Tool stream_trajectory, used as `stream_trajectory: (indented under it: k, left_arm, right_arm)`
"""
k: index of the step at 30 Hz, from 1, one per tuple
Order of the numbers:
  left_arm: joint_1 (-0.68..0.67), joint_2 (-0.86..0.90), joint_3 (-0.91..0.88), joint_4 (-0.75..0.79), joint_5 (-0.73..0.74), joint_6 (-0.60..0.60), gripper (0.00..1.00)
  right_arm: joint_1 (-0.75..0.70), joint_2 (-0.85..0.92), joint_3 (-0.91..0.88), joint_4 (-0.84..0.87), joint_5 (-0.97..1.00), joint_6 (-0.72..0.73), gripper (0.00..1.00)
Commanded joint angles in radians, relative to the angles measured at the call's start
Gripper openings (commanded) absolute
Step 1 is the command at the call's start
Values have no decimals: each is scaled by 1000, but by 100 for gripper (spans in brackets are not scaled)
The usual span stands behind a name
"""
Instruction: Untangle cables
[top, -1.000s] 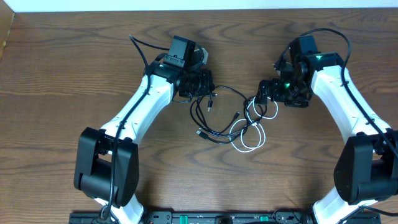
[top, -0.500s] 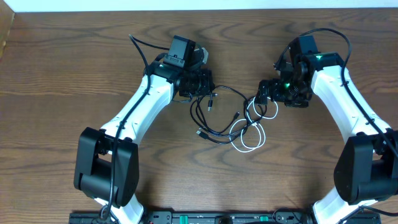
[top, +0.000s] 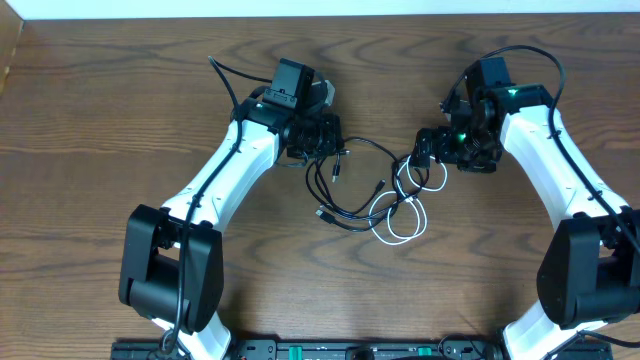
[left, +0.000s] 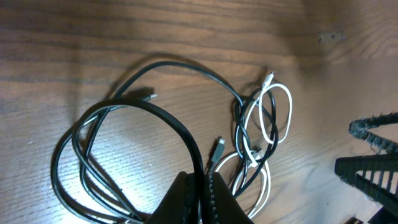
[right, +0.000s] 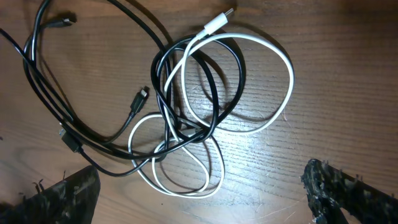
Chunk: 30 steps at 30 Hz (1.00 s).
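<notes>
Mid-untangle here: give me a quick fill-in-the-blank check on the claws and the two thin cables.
1. The left claw is ___ on the black cable.
2. The right claw is ___ and holds nothing.
3. The white cable is gripped by ___ claw.

Missing words: shut; open; neither.

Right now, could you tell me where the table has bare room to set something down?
Bare table lies left of the left arm, along the far edge behind both pincers, and in the near middle below the white cable. It is crowded between the left pincer and right pincer, where the black cable tangles with the white.
</notes>
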Motion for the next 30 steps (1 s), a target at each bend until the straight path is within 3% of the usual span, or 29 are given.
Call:
stream_trajectory:
  k: [1, 6, 14, 15, 16, 21, 25, 27, 30]
  left_arm:
    - [2, -13, 2, -6, -5, 32, 7]
    - [-4, -11, 3, 9, 55, 38, 7]
    - [-63, 3, 3, 55, 54, 42, 8]
    - [-69, 11, 3, 55, 54, 42, 7]
    - [-74, 18, 3, 55, 54, 42, 8]
    - [-72, -2, 13, 56, 45, 48, 7]
    - [-8, -107, 79, 50, 53, 48, 7]
    - [29, -191, 124, 42, 87, 42, 7]
    - [65, -313, 176, 38, 110, 18, 8]
  right_arm:
    - [9, 6, 3, 0, -10, -3, 99]
    - [9, 6, 3, 117, -69, 55, 99]
    - [7, 6, 3, 125, -90, 29, 99]
    - [5, 6, 3, 123, -87, 5, 97]
    - [-1, 6, 3, 123, -88, -3, 85]
    - [-80, 6, 3, 113, -138, 12, 51]
    - [-111, 6, 3, 89, -195, -19, 44]
    - [-108, 6, 3, 84, -248, -68, 50]
    - [-95, 6, 3, 76, -285, -116, 51]
